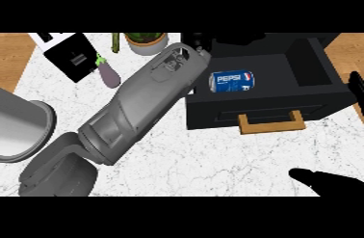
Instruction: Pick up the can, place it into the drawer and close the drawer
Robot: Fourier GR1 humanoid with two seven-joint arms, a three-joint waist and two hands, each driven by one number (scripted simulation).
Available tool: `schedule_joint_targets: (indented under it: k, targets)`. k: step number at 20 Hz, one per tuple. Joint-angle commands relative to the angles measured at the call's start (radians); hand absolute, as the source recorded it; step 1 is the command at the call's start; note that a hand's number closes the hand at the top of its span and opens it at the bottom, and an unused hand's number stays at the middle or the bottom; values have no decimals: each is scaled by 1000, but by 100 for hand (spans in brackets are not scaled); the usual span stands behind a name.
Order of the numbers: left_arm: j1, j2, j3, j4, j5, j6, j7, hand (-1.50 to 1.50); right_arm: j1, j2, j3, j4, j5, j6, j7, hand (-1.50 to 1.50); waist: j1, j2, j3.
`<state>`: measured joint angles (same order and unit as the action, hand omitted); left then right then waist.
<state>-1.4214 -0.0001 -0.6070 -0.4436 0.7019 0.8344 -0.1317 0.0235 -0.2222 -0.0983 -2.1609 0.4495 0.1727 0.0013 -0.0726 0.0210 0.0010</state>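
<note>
Blue can [232,82] sideways in drawer [313,63], long axis left-right (left hand [193,40] grip indiscernible)

This looks like a home kitchen. A white marble-patterned counter [213,155] fills most of the view, with warm wood flooring [14,54] showing past its far corners. A purple eggplant [108,74] lies on the stone near a potted plant [146,42], and a grey round vessel [28,126] sits at the left edge. A black drawer [313,59] with a wooden handle [271,125] stands open, a blue soda can [232,82] lying inside it.
</note>
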Motion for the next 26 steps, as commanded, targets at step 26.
schedule_joint_targets:
  k: [26]
  targets:
    - [163, 267, -51, -421, -126, 0, 303, -150, -286, 73, 128, 896, 640, -520, -123, -150, 122, -28, 0]
